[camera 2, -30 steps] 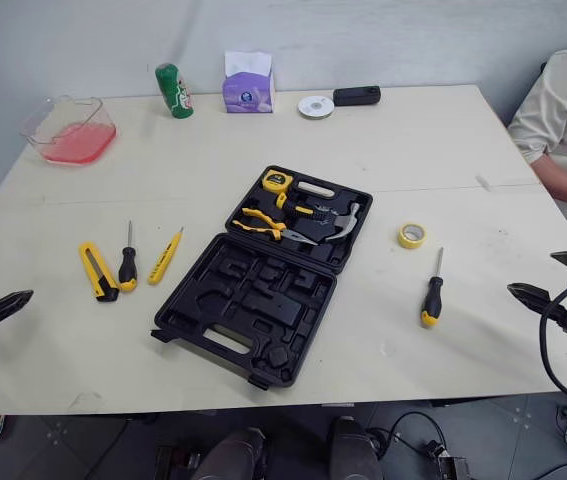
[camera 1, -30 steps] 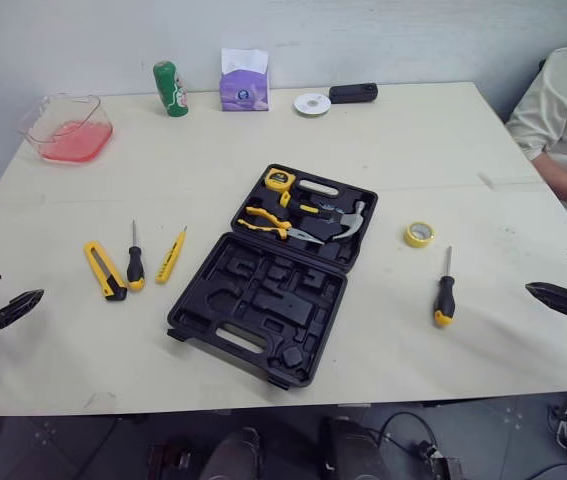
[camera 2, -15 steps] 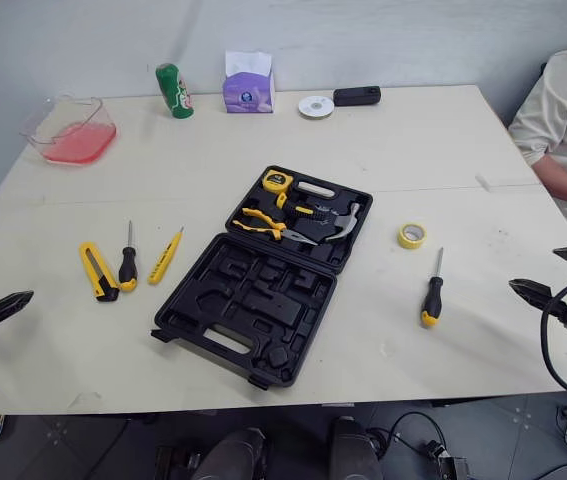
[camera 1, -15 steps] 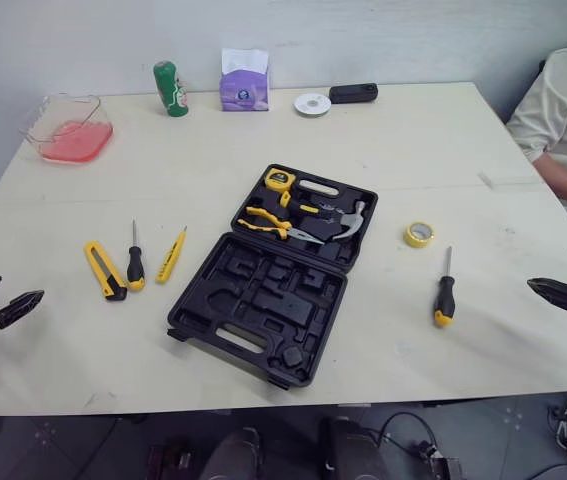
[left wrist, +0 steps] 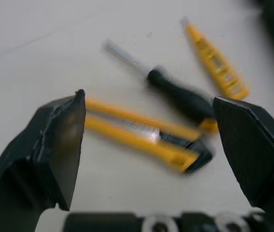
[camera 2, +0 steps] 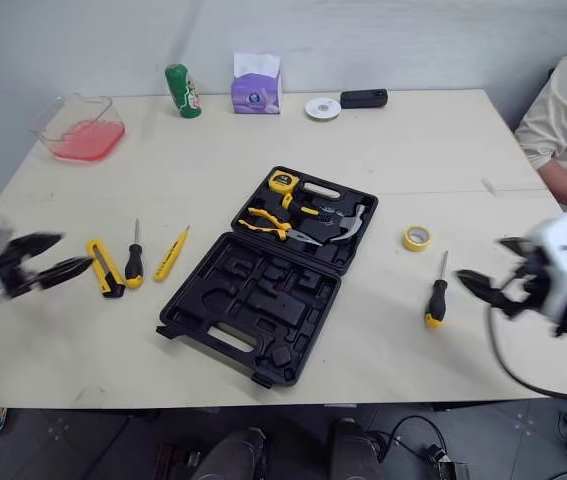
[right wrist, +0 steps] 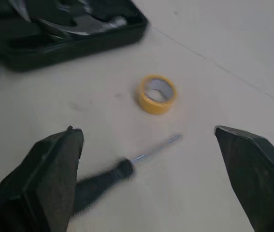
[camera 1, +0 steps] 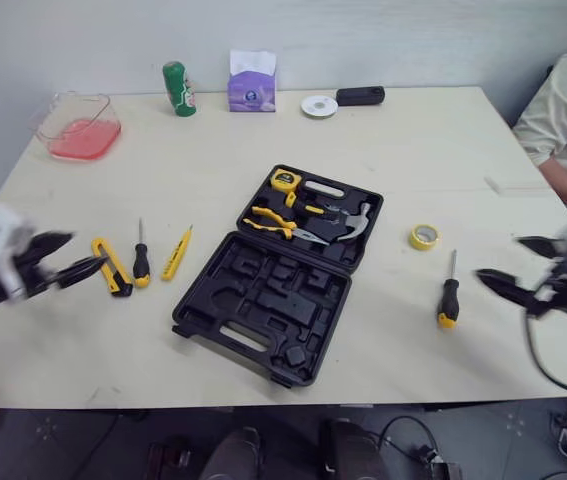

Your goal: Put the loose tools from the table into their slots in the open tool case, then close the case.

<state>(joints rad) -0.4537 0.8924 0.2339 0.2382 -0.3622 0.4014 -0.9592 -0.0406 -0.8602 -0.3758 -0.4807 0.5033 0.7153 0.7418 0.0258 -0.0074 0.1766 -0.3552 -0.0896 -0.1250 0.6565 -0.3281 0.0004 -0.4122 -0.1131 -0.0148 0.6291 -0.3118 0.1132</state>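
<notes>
My left end effector [camera 1: 75,254] hangs with fingers spread just beside the yellow utility knife [camera 1: 111,268] on the table [camera 1: 413,150]. My right end effector [camera 1: 503,259], also spread, hangs near the screwdriver [camera 1: 448,296] lying right of the open tool case [camera 1: 253,300].

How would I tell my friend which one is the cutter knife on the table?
Find the open black tool case in the middle of the table. Three loose tools lie side by side to its left, and the cutter knife is the one farthest from it. It is flat, wide and yellow with black trim, unlike the black-handled screwdriver and the slim yellow tester pen.
</notes>
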